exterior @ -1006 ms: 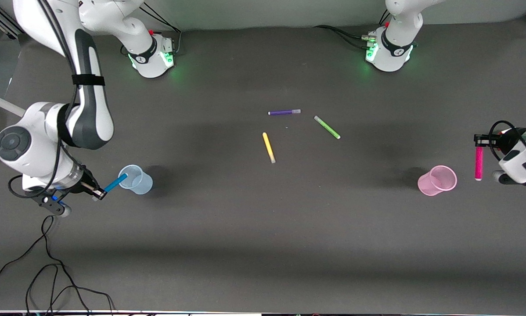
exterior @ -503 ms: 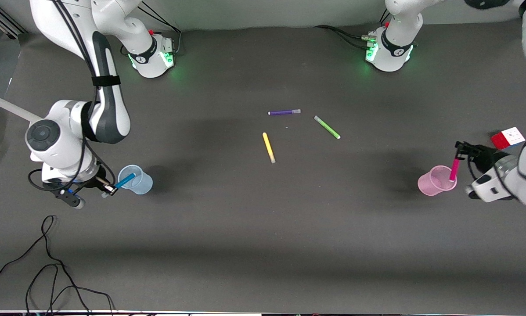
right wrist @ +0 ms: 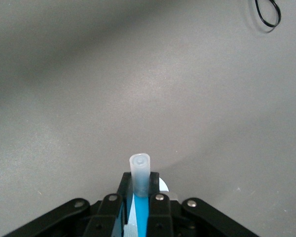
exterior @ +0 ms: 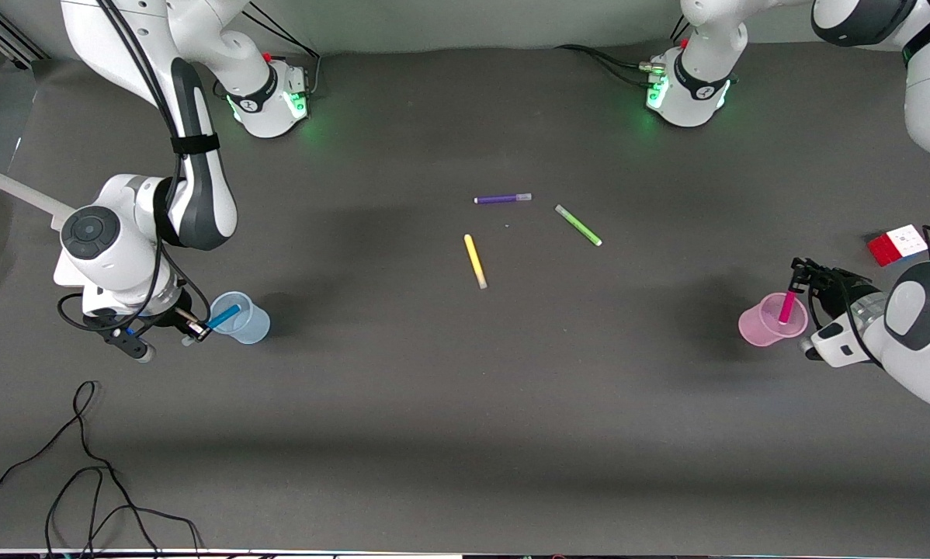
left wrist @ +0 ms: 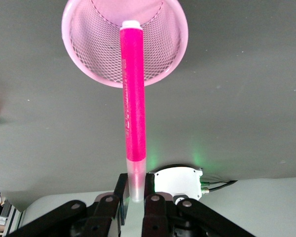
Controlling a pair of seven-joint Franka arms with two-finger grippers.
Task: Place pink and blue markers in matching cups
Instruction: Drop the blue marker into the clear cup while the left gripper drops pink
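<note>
The pale blue cup (exterior: 252, 326) stands toward the right arm's end of the table. My right gripper (exterior: 195, 331) is beside its rim, shut on the blue marker (exterior: 223, 317), which slants with its far end inside the cup. In the right wrist view the marker's pale end (right wrist: 140, 172) sticks out between the closed fingers (right wrist: 127, 195). The pink cup (exterior: 756, 326) stands toward the left arm's end. My left gripper (exterior: 797, 273) is over its rim, shut on the pink marker (exterior: 786, 307) by its pale cap. The marker (left wrist: 133, 98) points down into the pink cup (left wrist: 173, 54).
A purple pen (exterior: 502, 199), a green pen (exterior: 578, 225) and a yellow pen (exterior: 475, 261) lie mid-table. A red and white cube (exterior: 898, 244) sits near the left arm's elbow. A black cable (exterior: 85, 466) loops near the front camera's edge at the right arm's end.
The left gripper swung the pink marker from beside the pink cup to over it and lowered its end inside. The right gripper moved closer to the blue cup, the blue marker sliding deeper.
</note>
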